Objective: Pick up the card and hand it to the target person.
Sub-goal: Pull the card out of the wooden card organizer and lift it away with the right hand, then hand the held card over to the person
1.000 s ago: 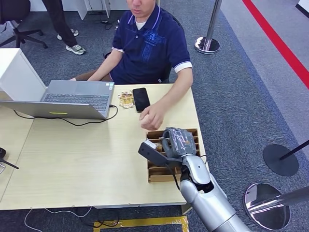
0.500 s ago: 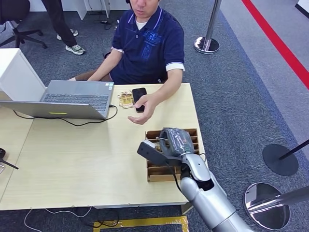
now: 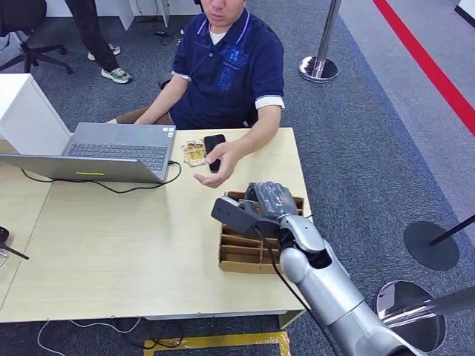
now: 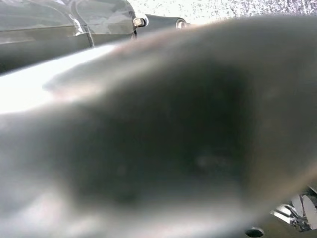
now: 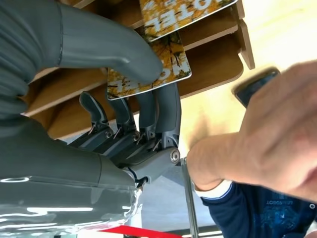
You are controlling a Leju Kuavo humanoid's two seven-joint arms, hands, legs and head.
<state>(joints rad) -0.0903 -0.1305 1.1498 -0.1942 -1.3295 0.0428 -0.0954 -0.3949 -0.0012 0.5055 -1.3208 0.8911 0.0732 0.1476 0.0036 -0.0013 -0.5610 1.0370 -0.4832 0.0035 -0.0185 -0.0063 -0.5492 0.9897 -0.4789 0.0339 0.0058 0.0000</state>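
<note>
In the right wrist view a card (image 5: pixel 149 69) printed with autumn leaves is pinched between my right hand's thumb (image 5: pixel 112 49) and its dark fingers (image 5: pixel 166 106), close over the slots of the wooden card rack (image 5: pixel 209 69). A second card (image 5: pixel 179 12) stands in the rack. In the head view my right hand (image 3: pixel 263 202) hovers over the far end of the rack (image 3: pixel 246 252) near the table's right edge. The seated person's hand (image 3: pixel 221 162) is held palm up just beyond it, a short gap away.
A black phone (image 3: pixel 213 141) and several small cards (image 3: pixel 193 152) lie under and beside the person's hand. An open laptop (image 3: pixel 112 152) with its cable stands at the far left of the table (image 3: pixel 123 245). Stanchion bases (image 3: pixel 409 311) stand on the carpet to the right.
The person's hand drew back from the rack and turned palm up over the phone. My right hand rose and moved toward the person, and the rack shifted slightly left.
</note>
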